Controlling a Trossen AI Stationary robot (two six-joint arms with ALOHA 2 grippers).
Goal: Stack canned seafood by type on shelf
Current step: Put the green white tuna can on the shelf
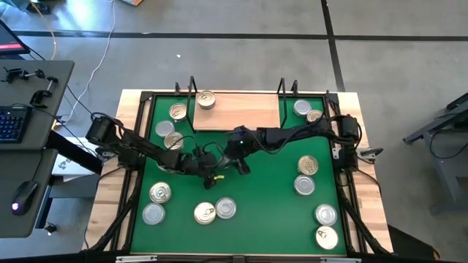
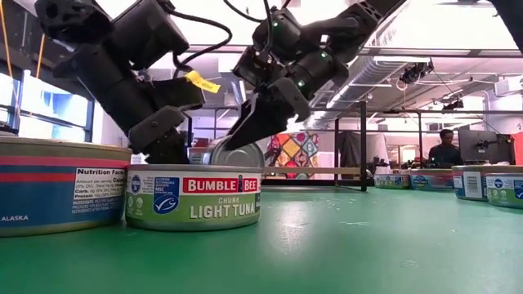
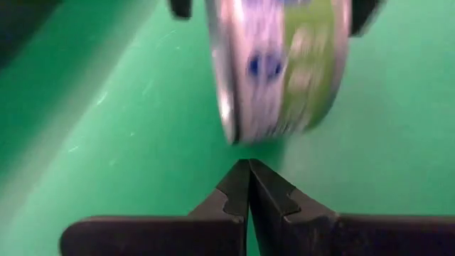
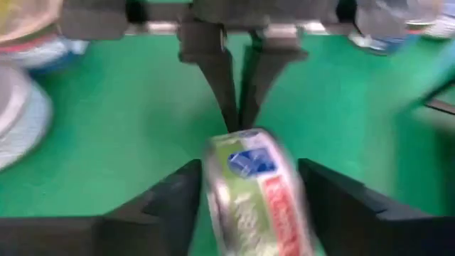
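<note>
Right gripper (image 4: 245, 206) brackets a blurred, on-edge tin (image 4: 256, 192), contact unclear; left gripper (image 3: 249, 186) closed, empty.

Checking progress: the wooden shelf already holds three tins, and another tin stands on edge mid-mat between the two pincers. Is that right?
Not quite. The shelf holds only one gold-lidded tin, near one end, as the high view shows. The rest holds: the upended tin stands on edge mid-mat between the left pincer and the right pincer.
</note>
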